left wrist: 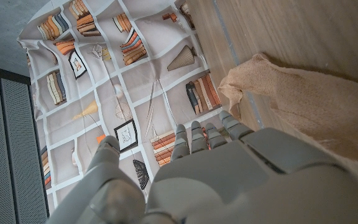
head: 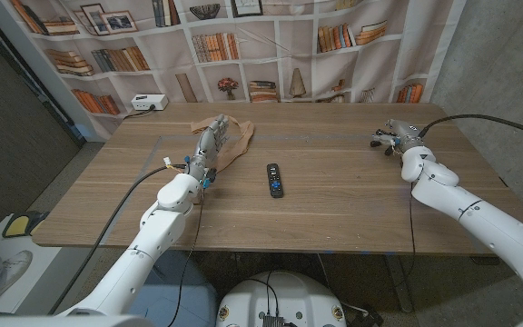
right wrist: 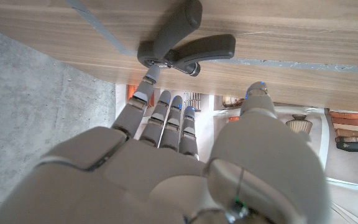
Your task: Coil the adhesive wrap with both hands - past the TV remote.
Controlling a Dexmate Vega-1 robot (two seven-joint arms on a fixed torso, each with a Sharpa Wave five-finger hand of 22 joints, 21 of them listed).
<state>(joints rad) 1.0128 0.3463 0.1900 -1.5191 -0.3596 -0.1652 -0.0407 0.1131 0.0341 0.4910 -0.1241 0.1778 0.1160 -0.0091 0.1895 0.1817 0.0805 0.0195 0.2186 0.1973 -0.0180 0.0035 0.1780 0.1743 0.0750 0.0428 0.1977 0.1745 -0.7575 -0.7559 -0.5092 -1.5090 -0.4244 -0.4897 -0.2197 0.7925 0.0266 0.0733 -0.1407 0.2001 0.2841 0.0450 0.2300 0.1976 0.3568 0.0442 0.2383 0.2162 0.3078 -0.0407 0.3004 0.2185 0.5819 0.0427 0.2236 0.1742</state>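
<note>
Two robot hands are held well apart above the wooden tabletop (head: 334, 204). The left robot hand (head: 206, 149) hovers above the edge of the tan adhesive wrap (head: 233, 138), fingers (left wrist: 199, 138) straight and close together, reaching along the fabric's side; it does not grip the wrap. The wrap lies crumpled and uncoiled on the far left part of the tabletop. The right robot hand (head: 398, 136) hovers near the far right edge, fingers (right wrist: 166, 115) extended, holding nothing, just beside a dark hand gripper tool (right wrist: 179, 43). A black TV remote (head: 274, 179) lies near the middle, between both arms.
</note>
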